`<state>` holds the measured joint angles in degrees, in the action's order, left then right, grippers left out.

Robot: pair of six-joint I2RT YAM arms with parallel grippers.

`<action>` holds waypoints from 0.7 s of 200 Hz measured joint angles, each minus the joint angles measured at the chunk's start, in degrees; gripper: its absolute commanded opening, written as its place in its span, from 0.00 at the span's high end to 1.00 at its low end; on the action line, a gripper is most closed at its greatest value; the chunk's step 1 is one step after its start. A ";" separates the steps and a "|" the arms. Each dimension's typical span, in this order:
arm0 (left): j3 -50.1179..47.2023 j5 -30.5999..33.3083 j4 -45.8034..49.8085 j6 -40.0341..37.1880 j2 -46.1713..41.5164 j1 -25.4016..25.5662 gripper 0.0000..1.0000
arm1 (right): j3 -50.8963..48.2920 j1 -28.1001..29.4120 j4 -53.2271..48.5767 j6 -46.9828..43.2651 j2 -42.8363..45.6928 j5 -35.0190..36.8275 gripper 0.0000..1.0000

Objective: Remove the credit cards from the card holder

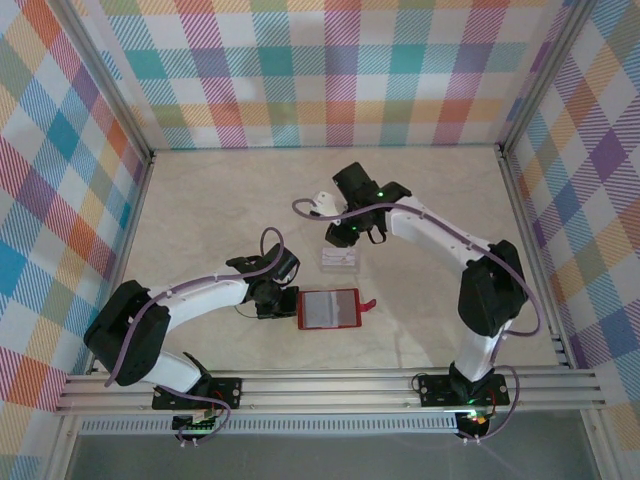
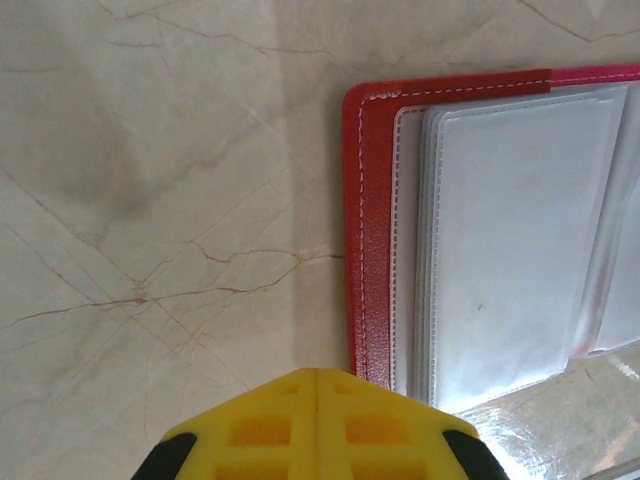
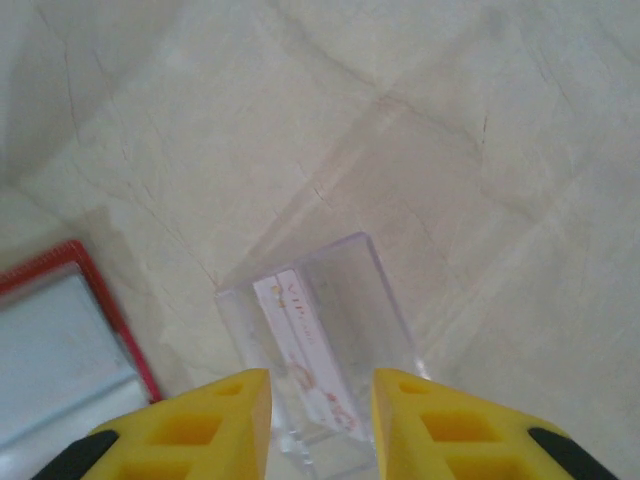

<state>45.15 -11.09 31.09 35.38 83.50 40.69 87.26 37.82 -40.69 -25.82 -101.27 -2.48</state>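
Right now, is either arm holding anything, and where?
Nothing visibly held: left fingers shut together at the edge of the card holder; right fingers apart above a card in a clear stand.

The card holder [image 2: 371, 250] is grained red leather-look with glossy clear plastic pockets [image 2: 520, 250].

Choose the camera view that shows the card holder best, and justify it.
Top external: the whole card holder lies open on the table, tab included. Left wrist shows one red edge and clear pockets, cropped. Right wrist catches just a corner.
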 measured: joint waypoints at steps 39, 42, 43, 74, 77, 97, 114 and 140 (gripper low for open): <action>0.00 -1.20 -2.10 1.03 0.07 -0.68 0.95 | -8.55 0.00 4.35 23.02 5.66 -2.45 0.75; 0.00 -1.36 -2.34 1.09 0.07 -0.74 0.94 | -9.25 0.00 4.68 24.50 6.08 -2.75 0.75; 0.00 -1.44 -2.47 1.09 0.07 -0.79 0.94 | -9.60 0.00 4.76 25.33 6.27 -2.86 0.76; 0.00 -2.51 -4.79 1.51 0.07 -1.92 0.95 | -17.44 0.00 7.78 42.29 10.86 -6.60 0.78; 0.00 -2.64 -4.92 1.51 0.07 -2.05 0.95 | -18.10 0.00 8.02 43.65 11.23 -6.99 0.78; 0.00 -3.80 -6.25 1.51 0.63 -3.02 0.95 | -22.34 0.00 10.14 51.98 13.62 -9.70 0.80; 0.00 -4.92 -7.41 1.51 1.55 -3.43 0.95 | -26.34 0.00 13.33 57.83 15.58 -12.72 0.84; -0.02 -6.43 -9.05 1.51 3.10 -3.74 0.96 | -32.52 0.07 19.89 65.44 16.94 -17.84 0.89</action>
<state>45.12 -17.52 22.04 36.88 86.61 36.95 54.74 37.89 -20.80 39.62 -84.33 -20.32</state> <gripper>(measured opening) 0.053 0.123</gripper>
